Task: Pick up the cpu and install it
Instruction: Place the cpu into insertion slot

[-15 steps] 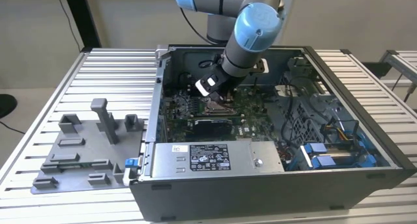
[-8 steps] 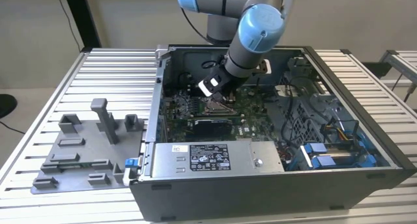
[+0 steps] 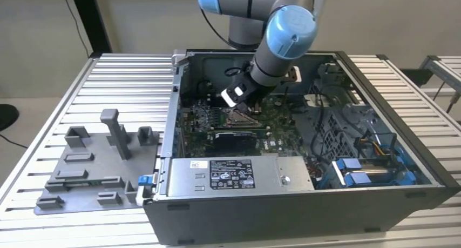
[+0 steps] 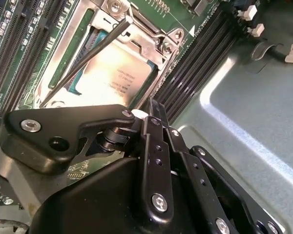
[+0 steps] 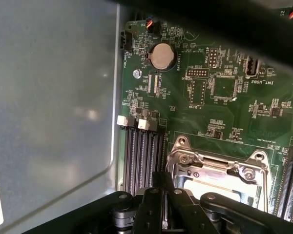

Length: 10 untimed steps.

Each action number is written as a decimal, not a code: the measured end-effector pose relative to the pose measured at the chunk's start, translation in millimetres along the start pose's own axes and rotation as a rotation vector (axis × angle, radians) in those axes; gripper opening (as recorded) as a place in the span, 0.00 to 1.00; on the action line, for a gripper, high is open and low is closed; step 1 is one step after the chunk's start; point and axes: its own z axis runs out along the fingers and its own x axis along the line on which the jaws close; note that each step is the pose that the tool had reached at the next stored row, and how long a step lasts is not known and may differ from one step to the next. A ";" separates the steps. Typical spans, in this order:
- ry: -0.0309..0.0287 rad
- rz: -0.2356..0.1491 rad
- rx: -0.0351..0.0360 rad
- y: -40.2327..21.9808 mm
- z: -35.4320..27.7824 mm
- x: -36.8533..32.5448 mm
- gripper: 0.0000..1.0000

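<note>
Inside the computer case (image 3: 303, 215) on the bench (image 3: 129, 80), exterior view: end effector (image 3: 243, 105) lowered over the circuit board (image 3: 216, 121). A grey fixture (image 3: 86, 178) sits at nine o'clock from the case.

Item, cpu (image 4: 115, 80): pale square, lying flat inside the socket frame (image 4: 156, 39). It is not in the grip.

Item, lever (image 4: 88, 53): thin rod slanting across the frame, apparently unlatched.

Item, end effector, second wrist view (image 4: 151, 109): clenched, with nothing seen between the fingers. The tip is just beside the cpu's edge; whether it touches cannot be told.

Step in hand, by judgement: placing looks done, while the socket is not yet locked.

Next move, by judgement: calls for clearance from the lever and no sideways push on the cpu.
</note>
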 end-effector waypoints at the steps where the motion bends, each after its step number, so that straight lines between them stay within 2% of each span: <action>1: 0.0000 0.000 0.0010 0.2 0.0 0.0 0.00; 10: -0.0043 0.007 0.0138 2.6 -0.1 -0.4 0.00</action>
